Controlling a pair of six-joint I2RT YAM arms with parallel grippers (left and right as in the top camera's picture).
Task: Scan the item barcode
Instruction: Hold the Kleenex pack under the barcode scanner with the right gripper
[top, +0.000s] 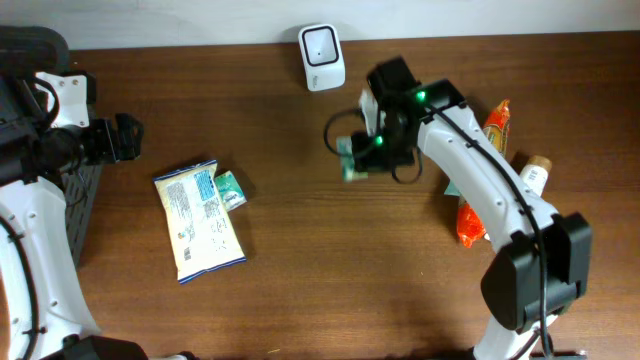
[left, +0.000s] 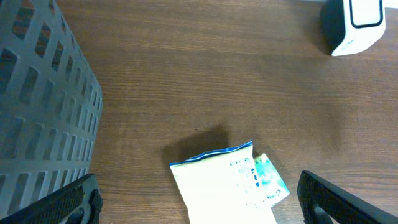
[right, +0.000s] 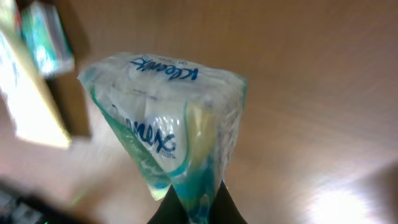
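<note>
I read the left gripper (top: 128, 138) at the left edge of the tabletop (top: 330, 290), jaws spread wide and fingers pointing right. The right arm (top: 480, 180) reaches from the near right corner toward the far edge. The right gripper (top: 362, 158) is clamped on a tissue pack (right: 168, 118).
</note>
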